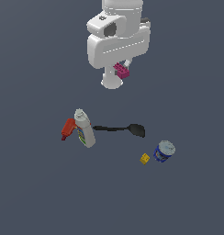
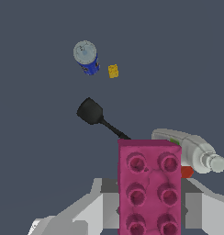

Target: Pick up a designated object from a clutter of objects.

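While raised above clutter, pink brick (image 1: 121,70) clamped within gripper (image 1: 123,69) — lifted clear.

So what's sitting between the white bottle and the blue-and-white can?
The black spatula lies between the white bottle and the can, with the yellow block beside the can; the exterior view shows it.
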`<move>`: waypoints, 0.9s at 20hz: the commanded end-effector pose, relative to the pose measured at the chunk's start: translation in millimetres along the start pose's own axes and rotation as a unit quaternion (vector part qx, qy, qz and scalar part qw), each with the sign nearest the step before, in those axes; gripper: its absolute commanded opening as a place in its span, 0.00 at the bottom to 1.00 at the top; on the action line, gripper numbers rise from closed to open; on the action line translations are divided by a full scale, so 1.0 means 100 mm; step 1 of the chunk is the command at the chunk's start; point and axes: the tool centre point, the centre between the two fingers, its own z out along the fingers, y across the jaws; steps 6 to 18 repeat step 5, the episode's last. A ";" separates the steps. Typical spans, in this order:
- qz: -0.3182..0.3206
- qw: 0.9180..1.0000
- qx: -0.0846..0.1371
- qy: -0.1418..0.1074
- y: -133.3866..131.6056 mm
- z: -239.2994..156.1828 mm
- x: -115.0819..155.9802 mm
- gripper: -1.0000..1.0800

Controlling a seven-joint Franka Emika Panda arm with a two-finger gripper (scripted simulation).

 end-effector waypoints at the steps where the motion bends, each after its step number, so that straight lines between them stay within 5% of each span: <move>1: 0.000 1.000 0.000 0.000 0.00 -0.06 0.02 0.00; 18: 0.000 1.000 0.000 0.000 0.01 -0.09 0.04 0.00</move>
